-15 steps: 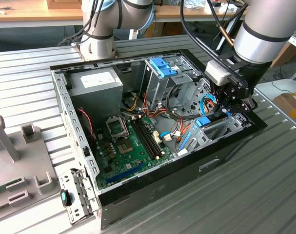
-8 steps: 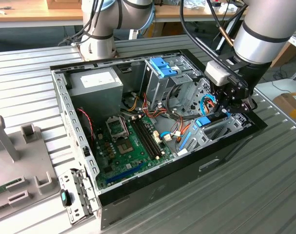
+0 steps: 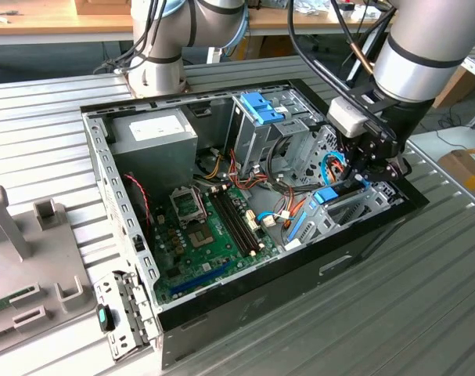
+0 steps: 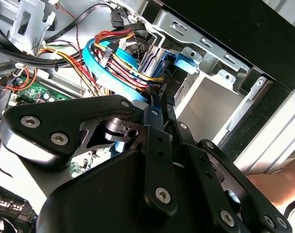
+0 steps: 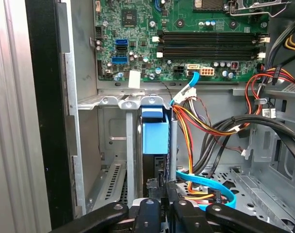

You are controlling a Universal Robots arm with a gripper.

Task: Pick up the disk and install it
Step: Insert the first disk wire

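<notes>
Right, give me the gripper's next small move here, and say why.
Probably a short, gentle push seating the disk deeper in the silver drive bay. In the first wrist view it stands edge-on in its slot, the gripper right at its end, and whether it is fully home cannot be told.

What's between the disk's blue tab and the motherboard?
In the first wrist view, the silver drive-cage rim crosses between the disk and the motherboard.

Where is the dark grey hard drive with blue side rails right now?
The blue-railed dark grey hard drive sits in the silver metal drive bay on the exterior view's right, between the green motherboard and the black gripper.
</notes>
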